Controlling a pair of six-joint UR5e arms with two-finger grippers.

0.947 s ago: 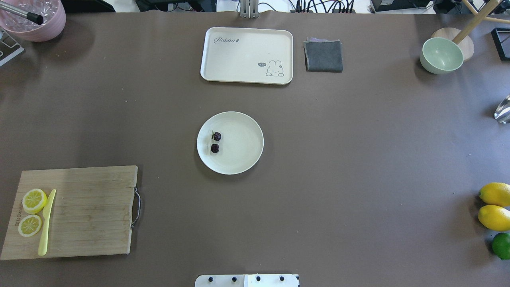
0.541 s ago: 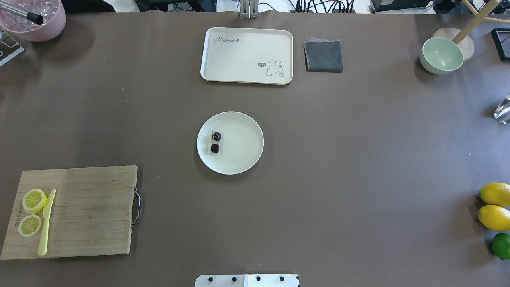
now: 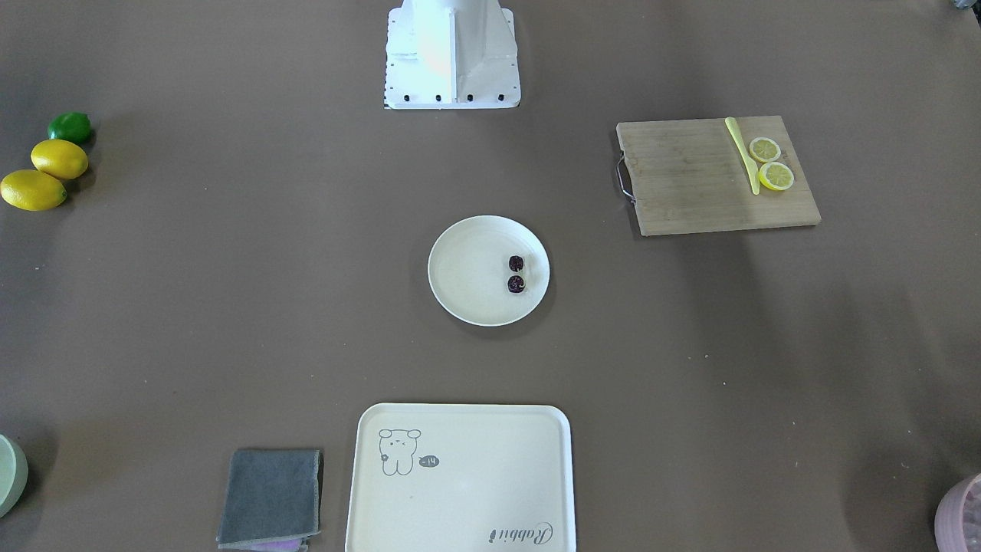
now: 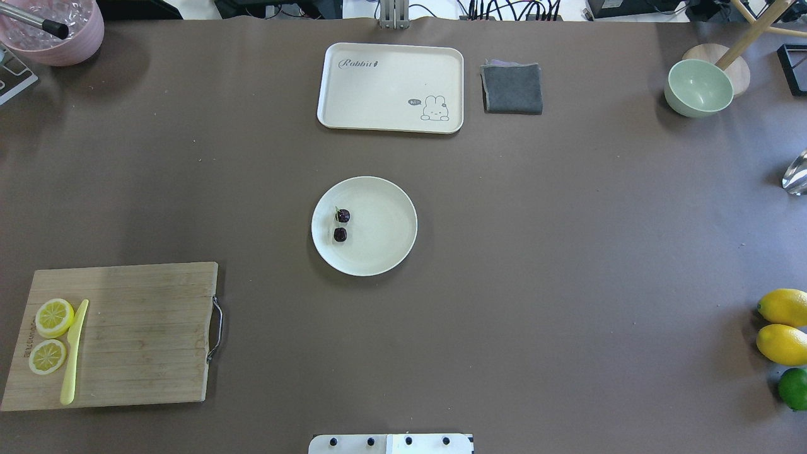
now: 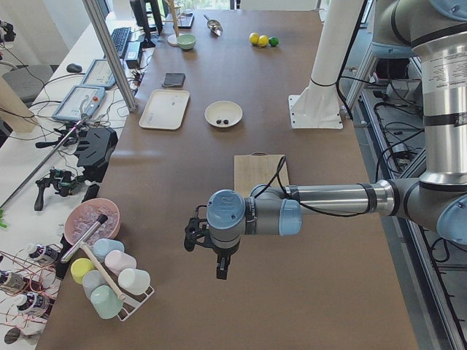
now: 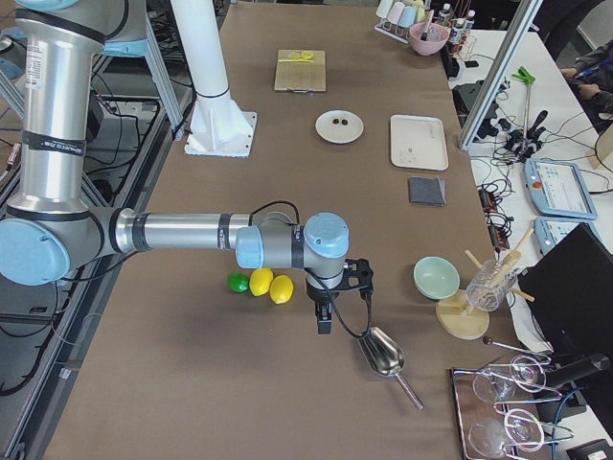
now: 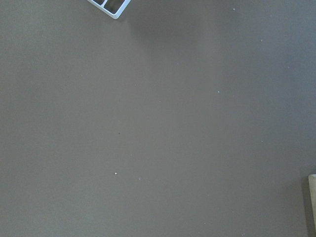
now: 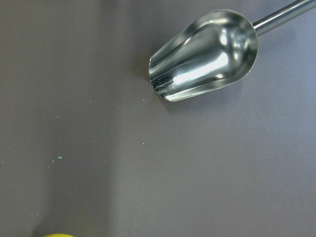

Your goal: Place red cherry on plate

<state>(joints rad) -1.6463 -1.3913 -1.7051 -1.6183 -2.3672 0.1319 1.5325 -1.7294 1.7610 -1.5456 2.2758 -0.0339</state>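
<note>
The red cherry (image 4: 342,215), two tiny dark fruits on a thin stem, lies on the left part of the round cream plate (image 4: 384,227) at the table's middle. The front view shows the red cherry (image 3: 516,264) on the plate (image 3: 471,268) too. Neither gripper is near it. My left gripper (image 5: 222,270) hangs over bare table at the table's left end, seen only in the left side view. My right gripper (image 6: 324,324) hangs at the table's right end beside a metal scoop (image 8: 207,54). Whether either is open or shut I cannot tell.
A cream rabbit tray (image 4: 391,87) and grey cloth (image 4: 512,88) lie beyond the plate. A cutting board (image 4: 145,334) with lemon slices and a yellow knife sits near left. Lemons (image 4: 783,307), a lime and a green bowl (image 4: 698,88) stand on the right.
</note>
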